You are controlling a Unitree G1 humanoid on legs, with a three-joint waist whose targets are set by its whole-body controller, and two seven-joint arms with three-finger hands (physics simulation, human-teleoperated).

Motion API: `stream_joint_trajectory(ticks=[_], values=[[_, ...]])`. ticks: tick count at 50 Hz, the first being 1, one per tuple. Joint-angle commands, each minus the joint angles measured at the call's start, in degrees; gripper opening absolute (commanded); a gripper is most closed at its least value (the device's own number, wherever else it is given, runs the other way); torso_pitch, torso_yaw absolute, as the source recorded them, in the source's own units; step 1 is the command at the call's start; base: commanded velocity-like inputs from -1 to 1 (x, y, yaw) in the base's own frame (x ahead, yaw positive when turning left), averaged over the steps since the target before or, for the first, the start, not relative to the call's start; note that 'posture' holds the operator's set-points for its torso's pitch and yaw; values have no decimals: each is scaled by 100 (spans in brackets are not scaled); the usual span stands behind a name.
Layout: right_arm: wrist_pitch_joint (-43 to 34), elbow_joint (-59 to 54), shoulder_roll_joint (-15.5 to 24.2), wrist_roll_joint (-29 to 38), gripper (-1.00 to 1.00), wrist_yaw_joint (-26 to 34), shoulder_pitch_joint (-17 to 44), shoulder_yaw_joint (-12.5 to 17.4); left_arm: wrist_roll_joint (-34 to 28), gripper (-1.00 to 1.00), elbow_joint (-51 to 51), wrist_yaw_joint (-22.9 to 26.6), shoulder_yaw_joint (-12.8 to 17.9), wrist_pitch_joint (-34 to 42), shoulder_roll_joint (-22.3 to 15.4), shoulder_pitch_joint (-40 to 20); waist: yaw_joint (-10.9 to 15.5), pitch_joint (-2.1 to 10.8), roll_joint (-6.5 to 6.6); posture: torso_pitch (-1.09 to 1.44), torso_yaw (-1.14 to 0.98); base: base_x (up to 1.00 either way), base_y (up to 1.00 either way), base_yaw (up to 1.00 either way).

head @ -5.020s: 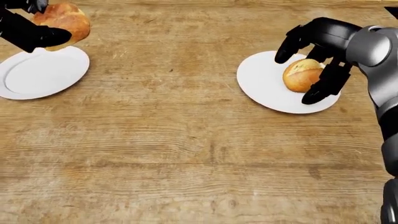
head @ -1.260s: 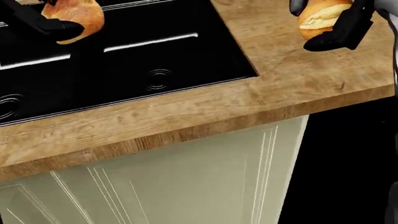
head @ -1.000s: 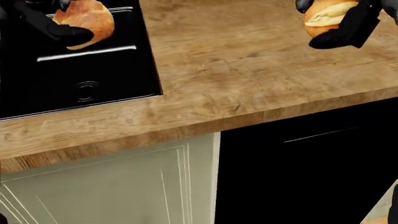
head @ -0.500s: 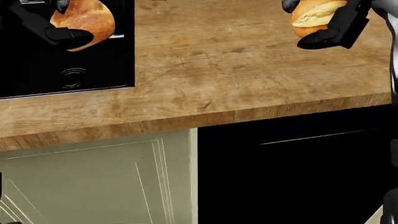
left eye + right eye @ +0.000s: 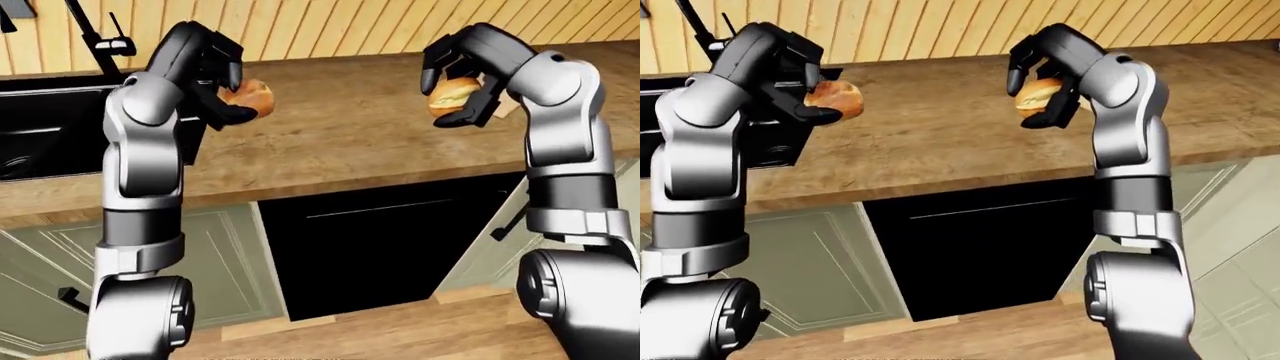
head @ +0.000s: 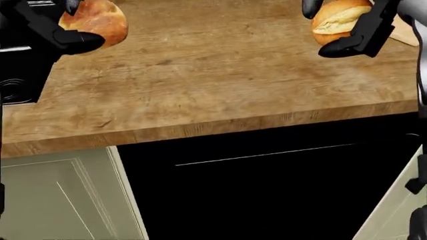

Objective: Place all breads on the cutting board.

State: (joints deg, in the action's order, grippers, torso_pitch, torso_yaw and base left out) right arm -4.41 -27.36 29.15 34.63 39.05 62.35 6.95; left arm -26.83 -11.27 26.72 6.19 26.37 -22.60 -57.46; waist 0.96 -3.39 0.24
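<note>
Left hand (image 6: 70,30) and right hand (image 6: 347,30) each clasping bread above counter edge (image 6: 200,130).

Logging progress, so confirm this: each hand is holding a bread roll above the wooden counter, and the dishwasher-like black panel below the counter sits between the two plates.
Wrong on one point: no plates are in view. In the left-eye view the black panel sits between pale cabinet doors. The rest holds: the left hand and right hand each hold a bread roll above the wooden counter.

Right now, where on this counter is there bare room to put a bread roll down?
The wood counter is bare between the two held rolls, down to its near edge. At the head view's left the black sink takes the space. Something pale shows at the top right.
</note>
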Motion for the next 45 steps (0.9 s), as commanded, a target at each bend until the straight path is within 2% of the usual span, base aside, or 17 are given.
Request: stream_joint_trajectory(ticks=[1,5,7,8,9,12,15,16,17,20,26,28,34,37,38,41,45], values=[[105,194,58,-46,-100,-100,225,57,-24,-100,189,-113,93,-127,-75,-213,18,174,-30,0,0,0,-65,0],[115,195,52,-50,-100,-114,205,56,-19,-100,183,-133,99,-153,-61,-175,20,208,97,0,0,0,-63,0],[116,193,44,-56,-100,-118,210,55,-16,-100,178,-138,104,-158,-65,-175,13,304,369,0,0,0,-62,0],[116,194,44,-56,-100,-118,210,55,-15,-100,176,-138,104,-159,-66,-175,66,242,156,0,0,0,-62,0],[111,215,33,-55,-100,-117,201,49,-13,-100,194,-135,103,-153,-61,-162,1,306,303,0,0,0,-62,0],[122,210,20,-63,-100,-125,201,47,-22,-100,178,-142,84,-177,-46,-143,-21,381,315,0,0,0,-63,0],[134,211,12,-71,-100,-127,188,47,-27,-100,177,-136,87,-170,-47,-155,-4,227,49,0,0,0,-63,0],[143,210,12,-72,-100,-129,179,45,-26,-100,184,-129,93,-157,-51,-162,-4,250,-138,0,0,0,-64,0],[130,216,11,-74,-100,-121,184,47,-29,-100,197,-124,89,-153,-49,-154,-28,346,-497,0,0,0,-64,0],[143,216,14,-80,-100,-126,184,50,-26,-100,196,-134,93,-160,-41,-140,-96,272,-315,0,0,0,-53,0],[159,211,-4,-83,-100,-136,169,41,-22,-100,178,-133,99,-178,-52,-136,-132,139,-340,0,0,0,0,0],[151,200,-4,-90,-100,-128,185,43,-21,-100,169,-136,95,-188,-49,-140,-86,255,-315,0,0,0,-18,0],[151,199,3,-101,-100,-137,163,49,-26,-100,136,-156,90,-226,-43,-128,-71,192,175,0,0,0,-44,0],[152,192,-2,-109,-100,-143,169,49,-28,-100,126,-154,86,-230,-39,-141,-64,212,574,0,0,0,-61,0],[159,189,-9,-127,-100,-152,173,55,-27,-100,115,-163,89,-241,-39,-137,-20,198,379,0,0,0,-62,0],[200,171,-8,-142,-100,-170,144,52,-20,-100,145,-178,87,-250,-11,-86,-46,357,417,0,0,0,-62,0],[208,151,-5,-141,-100,-180,134,47,-20,-100,120,-182,79,-272,-6,-91,-30,264,253,0,0,0,-62,0]])
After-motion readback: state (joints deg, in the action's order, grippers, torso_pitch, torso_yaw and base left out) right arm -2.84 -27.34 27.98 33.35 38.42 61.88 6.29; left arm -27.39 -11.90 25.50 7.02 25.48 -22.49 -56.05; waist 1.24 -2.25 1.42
